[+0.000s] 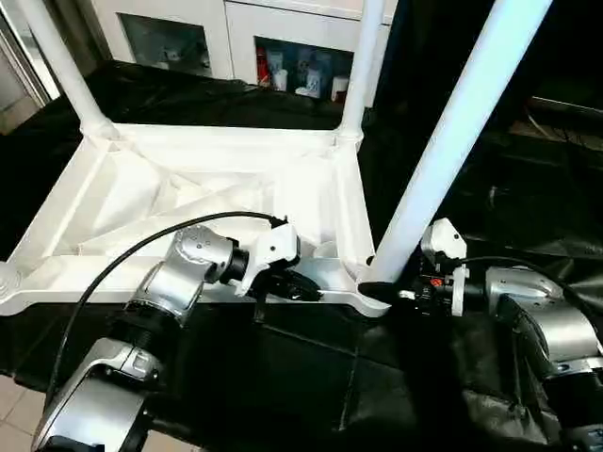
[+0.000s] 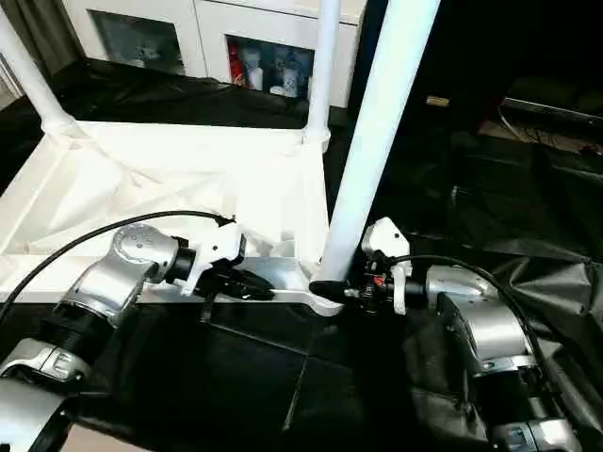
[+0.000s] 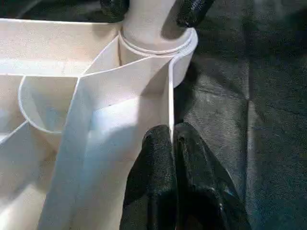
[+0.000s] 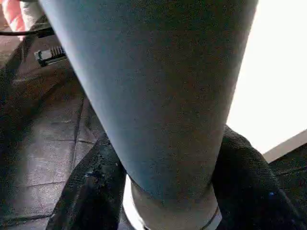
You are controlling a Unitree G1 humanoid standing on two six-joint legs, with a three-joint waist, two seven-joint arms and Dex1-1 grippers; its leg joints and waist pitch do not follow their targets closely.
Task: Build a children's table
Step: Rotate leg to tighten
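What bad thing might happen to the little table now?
1. The near leg stands straight in its corner socket, but it might jam or pop out.
2. The left end effector pinches just the thin rim of the tabletop, which might slip if the right end effector pushes the leg hard.

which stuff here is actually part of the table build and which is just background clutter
Part of the job:
tabletop, upside down
near right leg in its corner socket, right gripper around its base
two far legs
left gripper pinching the tabletop's rim

Just lying about:
black cloth
white cabinet with bottles
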